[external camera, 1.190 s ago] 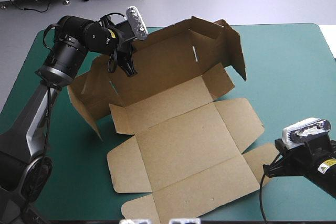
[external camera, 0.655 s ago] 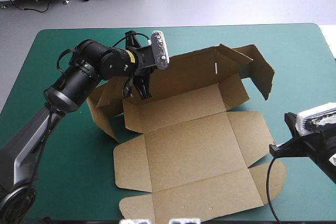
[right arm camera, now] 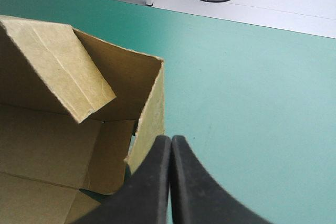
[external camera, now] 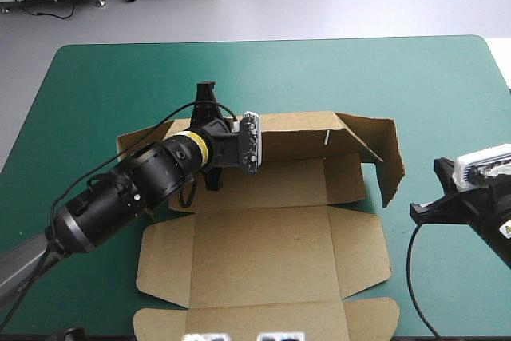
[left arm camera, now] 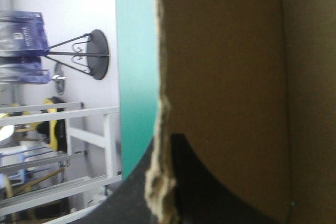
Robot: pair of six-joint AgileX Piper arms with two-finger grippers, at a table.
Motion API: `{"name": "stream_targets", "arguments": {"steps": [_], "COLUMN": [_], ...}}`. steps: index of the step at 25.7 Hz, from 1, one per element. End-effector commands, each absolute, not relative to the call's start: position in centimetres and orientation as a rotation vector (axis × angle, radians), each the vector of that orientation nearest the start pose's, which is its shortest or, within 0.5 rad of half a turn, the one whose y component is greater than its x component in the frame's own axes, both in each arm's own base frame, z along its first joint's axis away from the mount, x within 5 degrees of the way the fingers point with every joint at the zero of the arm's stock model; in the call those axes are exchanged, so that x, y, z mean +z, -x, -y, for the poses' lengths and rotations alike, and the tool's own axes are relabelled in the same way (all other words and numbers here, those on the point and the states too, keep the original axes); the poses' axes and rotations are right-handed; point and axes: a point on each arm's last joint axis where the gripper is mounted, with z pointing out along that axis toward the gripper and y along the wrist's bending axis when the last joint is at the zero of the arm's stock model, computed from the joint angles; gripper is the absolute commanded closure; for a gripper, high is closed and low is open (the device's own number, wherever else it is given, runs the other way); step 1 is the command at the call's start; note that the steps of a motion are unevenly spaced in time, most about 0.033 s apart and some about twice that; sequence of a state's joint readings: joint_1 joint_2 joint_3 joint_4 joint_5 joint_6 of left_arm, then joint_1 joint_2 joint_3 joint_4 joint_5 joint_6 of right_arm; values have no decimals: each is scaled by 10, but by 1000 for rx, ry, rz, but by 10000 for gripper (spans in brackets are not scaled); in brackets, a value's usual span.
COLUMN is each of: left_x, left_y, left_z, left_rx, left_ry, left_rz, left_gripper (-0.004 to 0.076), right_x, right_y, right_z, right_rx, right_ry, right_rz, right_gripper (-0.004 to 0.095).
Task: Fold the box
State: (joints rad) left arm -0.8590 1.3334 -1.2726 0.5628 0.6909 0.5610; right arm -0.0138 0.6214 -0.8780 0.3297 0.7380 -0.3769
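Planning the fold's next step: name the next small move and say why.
Probably open the right gripper's fingers and ease forward onto the raised end flap just ahead: they are shut and empty, while the left gripper pinches the box's far wall upright.

No readable writing, brand, number or sign anywhere; the brown box [external camera: 263, 253] itself plain board

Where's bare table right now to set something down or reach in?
Bare: the wide strip of table between the raised back wall of the box and the far edge, both far corners included, and the left side past the left arm. Crowded: near-left under that arm; the gap between box and right arm is narrow.
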Motion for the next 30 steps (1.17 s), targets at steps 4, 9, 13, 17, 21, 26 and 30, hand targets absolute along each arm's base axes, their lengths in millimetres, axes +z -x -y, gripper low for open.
{"name": "stream_targets", "arguments": {"steps": [4, 9, 13, 17, 21, 26, 30], "left_x": [412, 407, 405, 402, 400, 396, 394], "left_y": [-207, -210, -213, -215, -219, -222, -223], "left_z": [193, 199, 205, 208, 210, 211, 212], "left_rx": [533, 530, 522, 531, 569, 614, 598], "left_ry": [-1402, -1408, -1410, -1423, -1420, -1426, -1418], "left_rz": [-1281, -1259, -1232, -1214, -1202, -1183, -1193], "left_gripper": [729, 729, 729, 729, 729, 729, 729], "right_x": [413, 431, 441, 451, 461, 465, 460], "right_y": [-120, -135, -154, -176, -212, -252, -284], "right_z": [-17, -16, -17, -17, -18, -22, -29], "right_rx": [124, 90, 79, 69, 98, 169, 268], "right_ry": [211, 236, 266, 303, 315, 350, 391], "right_rz": [-1819, -1809, -1832, -1895, -1949, -2027, -2044], "right_gripper": [932, 933, 933, 933, 933, 932, 933]}}
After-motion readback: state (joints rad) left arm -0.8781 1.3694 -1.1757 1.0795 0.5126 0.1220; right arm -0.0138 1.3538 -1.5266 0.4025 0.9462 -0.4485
